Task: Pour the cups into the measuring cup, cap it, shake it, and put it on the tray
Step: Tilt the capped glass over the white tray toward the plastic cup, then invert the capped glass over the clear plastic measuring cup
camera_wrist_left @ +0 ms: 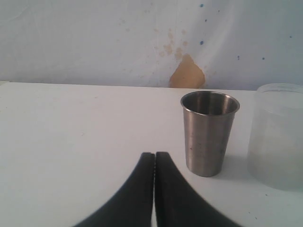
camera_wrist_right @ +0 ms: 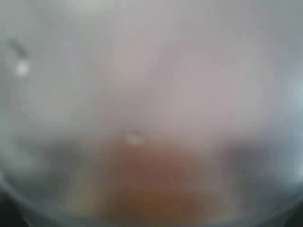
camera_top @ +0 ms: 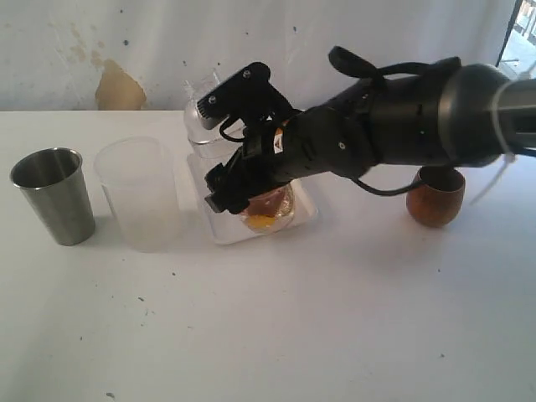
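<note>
I use the tray [camera_top: 224, 234] as my marker. It lies flat on the white surface [camera_top: 335, 318], near the middle.

My right arm [camera_top: 402, 117] reaches in over the tray from the right. The measuring cup [camera_top: 205, 126] is over the tray, and the arm hides most of it. I see clear plastic sticking out at the tray's back left, and something orange and brown [camera_top: 261, 222] showing through clear plastic lower down over the tray. I cannot tell if the cup touches the tray. The right pincer [camera_top: 213, 151] has 1 black finger on each side of the clear cup and is gripping it. My right wrist view is all blur: pale plastic very close, with an orange-brown patch.

Left of the tray, just beside it, stands a frosted cup [camera_top: 138, 197], upright. Further left of the tray stands the steel tumbler [camera_top: 50, 197], upright, with its mouth open to the top. The 2 do not touch.

Right of the tray, well apart from it, the wooden cup [camera_top: 435, 197] stands upright, partly behind my arm.

My left pincer [camera_wrist_left: 154, 158] is closed, its 2 fingers pressed together with nothing between them. It is well above the surface, and the steel tumbler is near its tips.
</note>
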Robot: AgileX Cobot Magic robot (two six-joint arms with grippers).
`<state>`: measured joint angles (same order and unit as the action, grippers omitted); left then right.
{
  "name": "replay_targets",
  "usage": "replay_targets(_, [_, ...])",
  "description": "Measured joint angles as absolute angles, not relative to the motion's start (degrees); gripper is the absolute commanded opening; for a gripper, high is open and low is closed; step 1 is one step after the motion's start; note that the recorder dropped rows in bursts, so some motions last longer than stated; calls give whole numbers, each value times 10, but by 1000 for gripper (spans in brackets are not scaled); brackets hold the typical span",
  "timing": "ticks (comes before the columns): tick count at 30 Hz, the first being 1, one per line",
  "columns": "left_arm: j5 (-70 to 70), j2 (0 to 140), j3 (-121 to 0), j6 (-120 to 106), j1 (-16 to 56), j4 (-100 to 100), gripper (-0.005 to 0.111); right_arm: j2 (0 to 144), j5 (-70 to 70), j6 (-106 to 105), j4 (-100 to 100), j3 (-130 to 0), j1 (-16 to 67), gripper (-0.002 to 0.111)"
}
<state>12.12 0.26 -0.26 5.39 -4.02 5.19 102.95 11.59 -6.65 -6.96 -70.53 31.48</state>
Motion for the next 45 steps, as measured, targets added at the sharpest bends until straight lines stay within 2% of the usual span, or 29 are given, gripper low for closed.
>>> replay_targets(8, [121, 3, -3, 54, -40, 52, 1, 1094, 118, -77, -90, -804, 305, 0])
replay_targets(16, [121, 3, -3, 54, -40, 52, 1, 1102, 100, -29, -90, -807, 293, 0])
replay_targets(21, [121, 3, -3, 54, -40, 52, 1, 1100, 172, -100, -109, -833, 289, 0])
replay_targets(25, [121, 3, -3, 54, -40, 52, 1, 1100, 226, -118, -153, -850, 289, 0])
replay_targets(45, [121, 3, -3, 54, -40, 52, 1, 1100, 242, -117, -367, -860, 309, 0])
